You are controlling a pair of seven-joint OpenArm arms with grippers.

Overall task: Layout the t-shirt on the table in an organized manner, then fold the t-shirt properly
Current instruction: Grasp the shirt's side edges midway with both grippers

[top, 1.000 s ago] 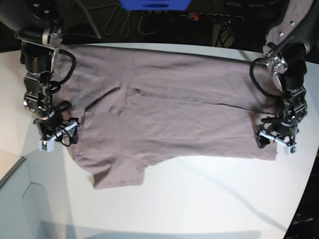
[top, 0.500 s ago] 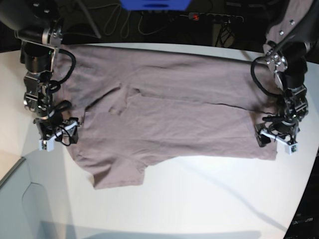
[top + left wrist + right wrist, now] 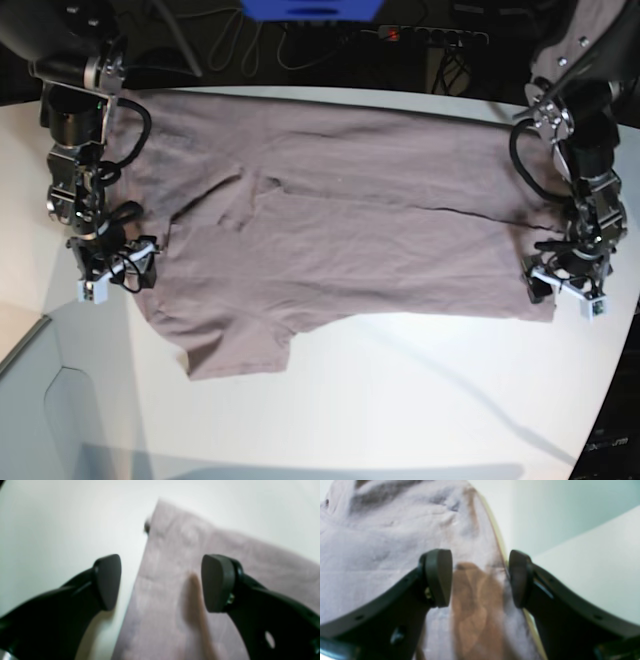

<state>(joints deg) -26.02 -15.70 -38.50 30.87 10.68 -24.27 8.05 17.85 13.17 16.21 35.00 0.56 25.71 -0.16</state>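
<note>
The t-shirt [image 3: 340, 235] is seen spread across the white table [image 3: 400, 400], lying sideways in the base view, with one sleeve pointing toward the near edge and a long crease running across its middle. A few rumpled folds are left around the sleeve area, so the layout is judged nearly done but not yet tidy.

The left gripper [image 3: 567, 288] is held over the shirt's corner at that view's right side. In its wrist view the left gripper [image 3: 160, 582] is shown with jaws parted wide, one finger [image 3: 107, 580] above bare table and the other above cloth, and nothing is clasped between them. The right gripper [image 3: 112, 272] is placed at the opposite end of the garment; from its own camera the right gripper [image 3: 480, 577] is likewise seen spread apart, straddling the fabric's edge without pinching it (the picture is too blurred for contact with the cloth to be judged).

Several risks are judged from here. If only the top layer is caught at either end, the layers could be pulled apart and the fold skewed. If the two ends are lifted unevenly, the crease could be deepened and the sleeve dragged under the body. Since the left gripper sits astride the very edge, the hem could be missed on closing.
</note>
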